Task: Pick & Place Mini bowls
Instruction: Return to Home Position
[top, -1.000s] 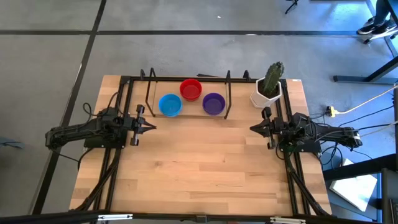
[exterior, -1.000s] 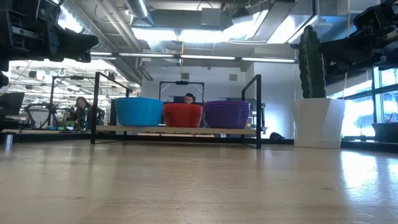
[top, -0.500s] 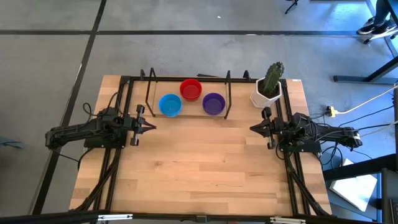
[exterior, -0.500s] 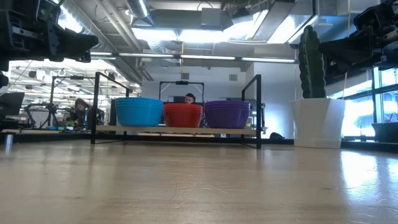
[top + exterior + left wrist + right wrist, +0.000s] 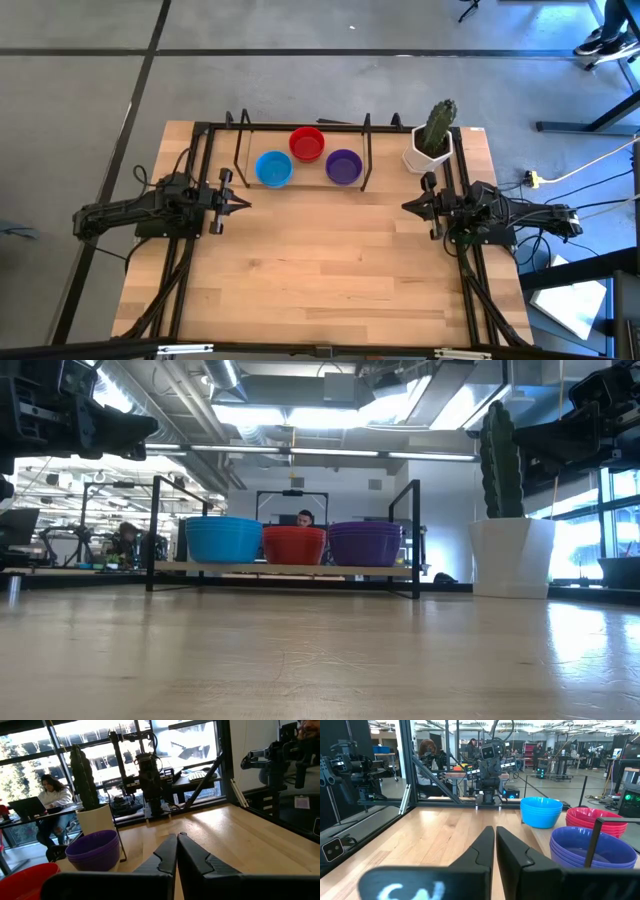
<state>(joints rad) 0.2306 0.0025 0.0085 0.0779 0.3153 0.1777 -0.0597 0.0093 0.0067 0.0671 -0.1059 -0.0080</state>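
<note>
High view has all the bowls on a black wire shelf (image 5: 366, 150) at the far edge of the table (image 5: 320, 280), sorted by colour into three nested stacks. The blue bowls (image 5: 273, 168) stand at the left, the purple bowls (image 5: 343, 166) at the right, and the red bowls (image 5: 307, 143) sit between them and a little farther back. Each stack opens upward with nothing inside the top bowl. From the low view the three stacks stand side by side on the shelf's board, blue, red and purple from left to right, with several rims showing one inside another. A white pot (image 5: 421, 158) with a cactus (image 5: 438, 125) stands on the table just right of the shelf, apart from the bowls. The left gripper (image 5: 246, 204) hangs above the table's left side, on the near side of the shelf's left end, its arm stretched level and pointing toward the middle. In its wrist view the fingers (image 5: 167, 851) are pressed together and hold nothing. The right gripper (image 5: 405, 207) mirrors it on the right side, just on the near side of the pot and facing the left one across the bare middle of the table. Its fingers (image 5: 482, 847) are likewise closed tip to tip on nothing. Both arms are well apart from the stacks.
</note>
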